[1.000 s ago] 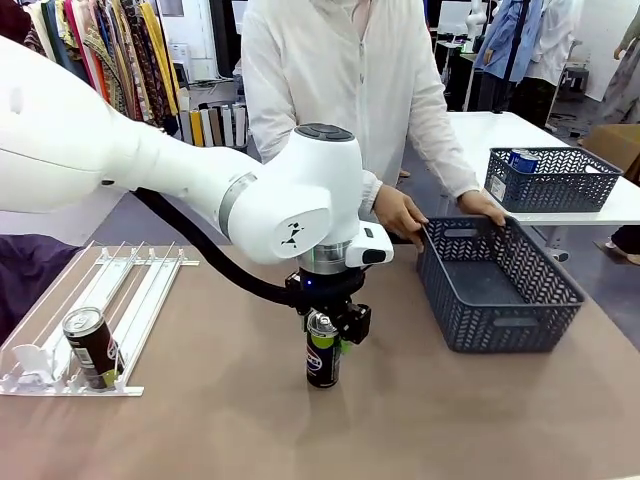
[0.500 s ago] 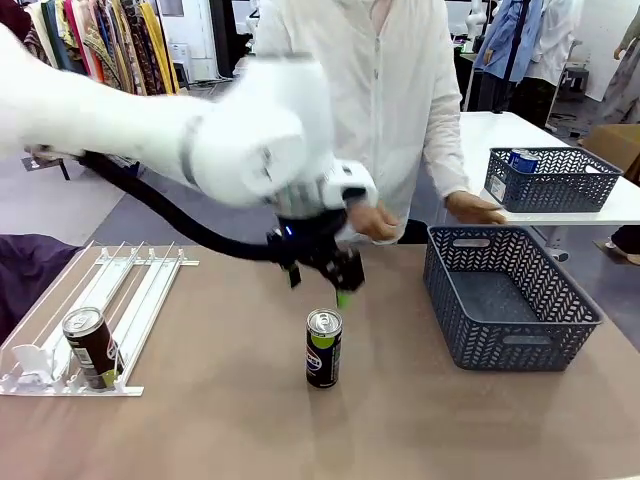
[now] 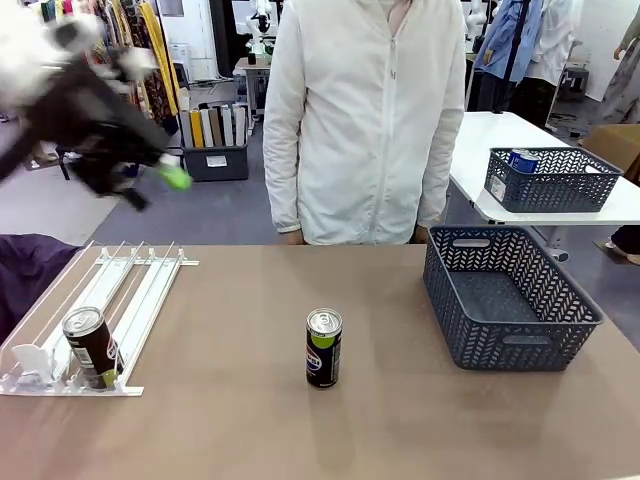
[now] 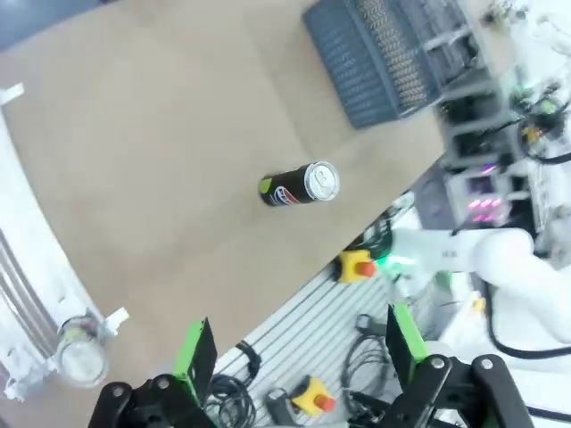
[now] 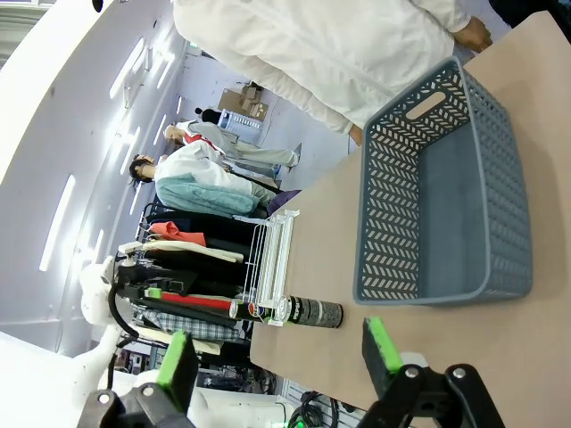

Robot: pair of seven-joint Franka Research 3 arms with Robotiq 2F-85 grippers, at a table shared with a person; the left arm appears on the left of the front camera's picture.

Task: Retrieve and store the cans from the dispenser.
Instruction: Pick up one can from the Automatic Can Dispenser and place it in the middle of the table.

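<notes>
My left gripper (image 4: 299, 334) hangs high above the table (image 3: 220, 425), jaws wide apart and empty. My right gripper (image 5: 278, 337) is spread open too, holding nothing. One black can (image 3: 323, 348) stands upright mid-table, between the dispenser (image 3: 130, 290) and the grey basket (image 3: 510, 305). A second can (image 3: 92, 348) sits at the dispenser's front stop.

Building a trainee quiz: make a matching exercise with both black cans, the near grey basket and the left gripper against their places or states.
1 right-hand can
2 left-hand can
3 grey basket
4 left gripper

a open, high above the table
b upright, standing alone
c at the dispenser's front stopper
d table's right side

Pairs: 1-b, 2-c, 3-d, 4-a
</notes>
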